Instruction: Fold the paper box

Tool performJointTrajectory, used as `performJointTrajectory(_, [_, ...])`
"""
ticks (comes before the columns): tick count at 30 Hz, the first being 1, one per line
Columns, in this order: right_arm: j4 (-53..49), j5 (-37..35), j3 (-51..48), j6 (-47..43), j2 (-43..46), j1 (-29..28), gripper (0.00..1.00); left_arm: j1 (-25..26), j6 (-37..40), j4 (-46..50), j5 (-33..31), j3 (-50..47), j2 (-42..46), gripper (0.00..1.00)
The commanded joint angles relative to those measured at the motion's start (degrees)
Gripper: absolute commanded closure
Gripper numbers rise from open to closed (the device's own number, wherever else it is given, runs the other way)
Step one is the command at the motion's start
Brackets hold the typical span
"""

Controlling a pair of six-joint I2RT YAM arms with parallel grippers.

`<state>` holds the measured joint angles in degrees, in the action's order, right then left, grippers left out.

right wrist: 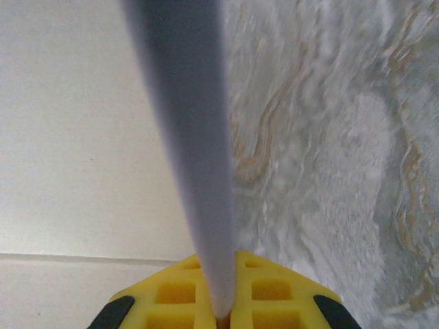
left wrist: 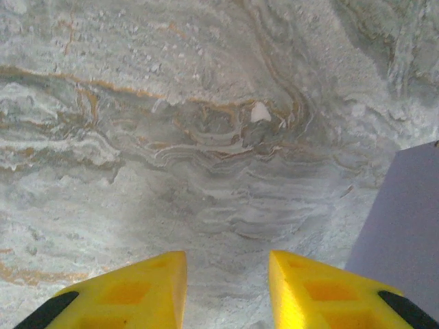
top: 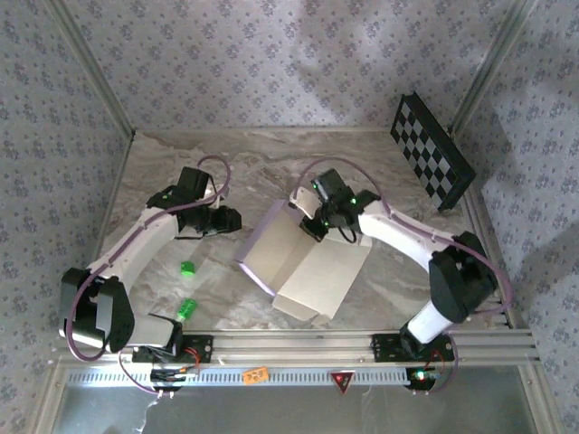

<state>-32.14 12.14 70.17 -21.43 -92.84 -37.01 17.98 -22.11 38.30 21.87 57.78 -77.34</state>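
The paper box lies partly folded in the middle of the marble table, cream-white inside up, with a lavender edge along its left side. My right gripper is at the box's far edge, shut on a raised flap. In the right wrist view that lavender flap runs edge-on between the yellow fingers, with the cream-white panel to its left. My left gripper hovers just left of the box. Its yellow fingers are open over bare marble, and a lavender panel stands to the right.
A black-and-white checkerboard panel leans at the back right corner. Two small green objects lie near the left arm's base. Patterned walls close in the table on three sides, and a metal rail runs along the front.
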Motion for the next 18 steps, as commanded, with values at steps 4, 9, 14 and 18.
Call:
performJointTrajectory(4, [-35.99, -7.45, 17.21, -14.37, -12.83, 0.52, 1.0, -0.18, 0.95, 0.9, 4.12, -2.31, 1.23, 0.63])
performJointTrajectory(9, [-44.17, -12.59, 29.67, -17.07, -22.88, 0.56, 1.0, 2.71, -0.56, -2.94, 5.81, -4.56, 0.85, 0.62])
performJointTrajectory(14, [-49.98, -16.2, 40.47, -19.57, -33.1, 0.21, 0.89, 7.28, -3.12, -7.67, 5.82, -7.01, -1.95, 0.61])
performJointTrajectory(18, [-50.39, -14.56, 46.31, -19.45, -36.8, 0.01, 0.73, 9.68, -4.46, -11.0, 5.47, -8.4, -4.86, 0.61])
